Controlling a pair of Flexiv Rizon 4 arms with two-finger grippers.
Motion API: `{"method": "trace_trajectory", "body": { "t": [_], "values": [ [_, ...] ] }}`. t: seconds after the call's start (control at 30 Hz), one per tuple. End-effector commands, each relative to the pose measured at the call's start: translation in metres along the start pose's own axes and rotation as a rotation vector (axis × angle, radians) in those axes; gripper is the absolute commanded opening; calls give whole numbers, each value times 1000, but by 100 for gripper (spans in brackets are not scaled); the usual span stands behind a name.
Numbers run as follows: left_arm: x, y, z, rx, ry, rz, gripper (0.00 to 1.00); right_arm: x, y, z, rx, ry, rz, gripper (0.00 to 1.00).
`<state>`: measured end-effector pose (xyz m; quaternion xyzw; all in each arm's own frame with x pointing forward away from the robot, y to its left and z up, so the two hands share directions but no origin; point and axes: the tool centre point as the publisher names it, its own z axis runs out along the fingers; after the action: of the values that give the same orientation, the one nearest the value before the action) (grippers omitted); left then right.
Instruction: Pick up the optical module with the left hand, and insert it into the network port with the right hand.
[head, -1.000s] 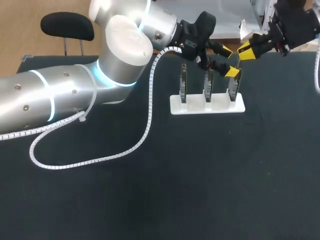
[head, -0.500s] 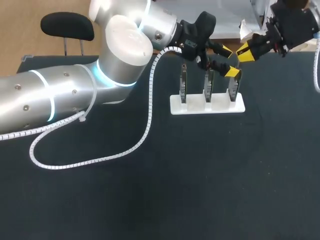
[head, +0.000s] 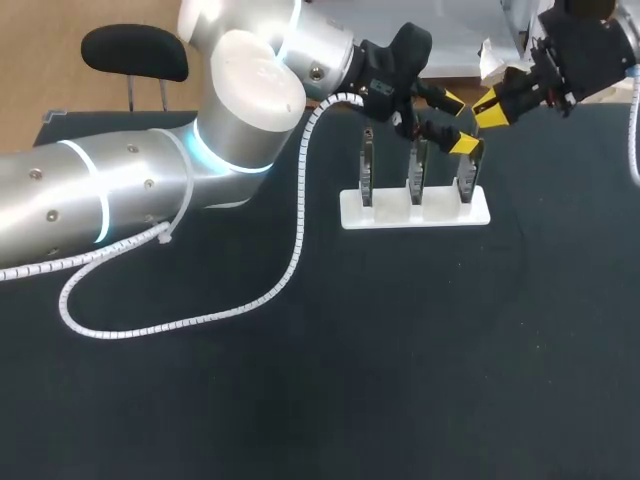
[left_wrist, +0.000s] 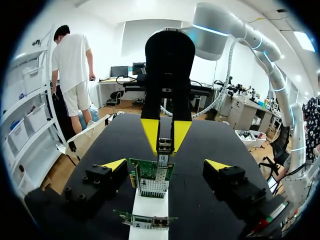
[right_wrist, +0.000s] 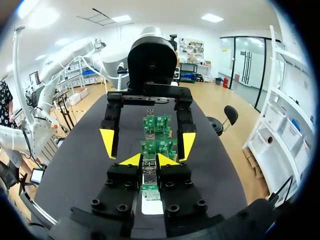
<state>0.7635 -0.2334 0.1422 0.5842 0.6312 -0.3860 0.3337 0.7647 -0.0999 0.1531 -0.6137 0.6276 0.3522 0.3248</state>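
- The left arm (head: 150, 170) reaches in low over the dark surface (head: 400, 360), with its white coiled cable (head: 200, 325) lying beside it.
- A white stand (head: 390, 213) holds three network cards upright in a row. The rightmost card (head: 466, 178) is the one in play.
- The left hand (head: 458, 123) is released, its fingers spread wide to either side of that card and apparently touching nothing.
- The right hand (head: 492, 108) is clenched on the optical module (left_wrist: 164, 146), which is near the card's top edge, over its metal port cage (left_wrist: 151, 187). Whether they touch I cannot tell.
- The module looks small, light and stiff, and its smooth metal sides could slip. It is probably best gripped on the flat sides toward the rear, leaving the nose free.
- The card looks thin and fragile in a light stand, so a crooked push could tip it.
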Motion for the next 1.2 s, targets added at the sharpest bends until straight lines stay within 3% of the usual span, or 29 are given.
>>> {"method": "trace_trajectory", "body": {
  "t": [0.03, 0.27, 0.3, 0.33, 0.37, 0.4, 0.43, 0.47, 0.5, 0.53, 0.57, 0.6, 0.63, 0.67, 0.87, 0.93, 0.97, 1.0, 1.07, 1.1, 1.17, 1.2],
  "values": [
    [0, 0, 1, 0, 0, 1, 100, 0, 1, 2, 2, 1, 0, 0],
    [0, 0, 1, 0, 0, 1, 100, -1, 1, 1, 4, -7, 2, 0],
    [0, 0, 1, 0, 0, 1, 100, -1, 0, 1, 5, -8, 3, 7],
    [0, 0, 1, 0, 0, 1, 100, -1, 0, 1, 6, -7, 4, 27],
    [0, 0, 1, 0, 0, 1, 100, -1, 0, 1, 6, -8, 4, 39],
    [0, 0, 1, 0, 0, 1, 100, -1, 0, 0, 5, -9, 4, 7],
    [0, 0, 1, 0, 0, 1, 100, -1, 0, 0, 4, -9, 3, 0],
    [0, 0, 1, 0, 0, 1, 100, -1, 0, 0, 4, -10, 3, 7],
    [0, 0, 1, 0, 0, 1, 100, -1, 0, 0, 6, -13, 5, 31],
    [0, 0, 1, 0, 0, 1, 100, -1, 0, -1, 6, -14, 6, 39],
    [0, 0, 1, 0, 0, 1, 100, -1, 0, -1, 6, -14, 4, 15],
    [0, 0, 1, 0, 0, 1, 100, -1, 0, -1, 6, -15, 4, 11],
    [0, 0, 1, 0, 0, 1, 100, -1, 0, -1, 7, -15, 4, 21],
    [0, 0, 1, 0, 0, 1, 100, -2, 0, -1, 9, -15, 4, 40],
    [0, 0, 1, 0, 0, 1, 100, -2, -1, -2, 9, -17, 3, 47],
    [0, 0, 1, 0, 0, 1, 100, -3, -2, -2, 7, -20, 0, 4],
    [0, 0, 1, 0, 0, 1, 100, -4, -2, -2, 8, -20, -1, 7],
    [0, 0, 1, 0, 0, 1, 100, -4, -2, -2, 9, -21, 0, 29],
    [0, 0, 1, 0, 0, 1, 100, -5, -3, -3, 11, -25, 0, 42],
    [0, 0, 1, 0, 0, 1, 100, -6, -3, -3, 12, -27, 1, 44],
    [0, 0, 1, 0, 0, 1, 100, -6, -3, -5, 15, -30, 1, 36],
    [0, 0, 1, 0, 0, 1, 100, -7, -3, -7, 17, -32, 0, 39]
  ]
}}
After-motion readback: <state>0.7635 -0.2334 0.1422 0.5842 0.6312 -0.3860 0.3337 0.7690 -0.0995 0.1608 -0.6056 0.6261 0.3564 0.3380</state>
